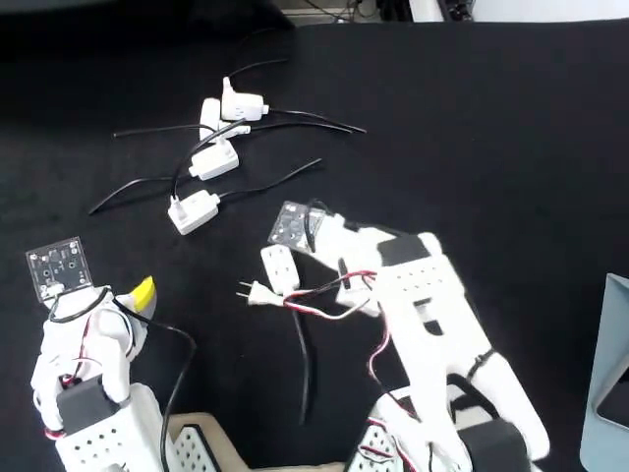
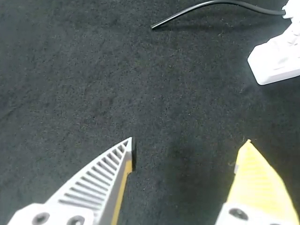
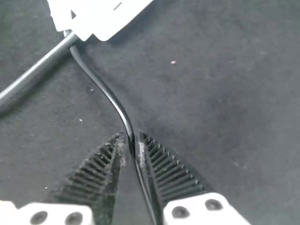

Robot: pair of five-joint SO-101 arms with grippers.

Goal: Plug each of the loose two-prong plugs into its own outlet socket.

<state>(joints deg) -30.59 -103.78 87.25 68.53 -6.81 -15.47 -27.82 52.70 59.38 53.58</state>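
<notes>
A loose two-prong plug [image 1: 257,292] lies on the black cloth, its black cable [image 1: 303,364] trailing toward my right gripper. Just behind it sits a white outlet socket [image 1: 278,267]. My right gripper [image 3: 132,140] is shut on a thin black cable [image 3: 105,91] that runs to a white block [image 3: 93,16]; in the high view this gripper [image 1: 351,284] is beside that socket. Near the front left, my left gripper [image 2: 187,145] stands open over bare cloth, one fingertip yellow [image 1: 142,290]. Another white socket [image 2: 276,63] lies ahead of it.
Several more white sockets with black cables lie at the back left [image 1: 214,159], [image 1: 193,209], [image 1: 241,101]. A grey-blue box edge [image 1: 609,383] stands at the right. Red and white wires [image 1: 329,305] hang off the right arm.
</notes>
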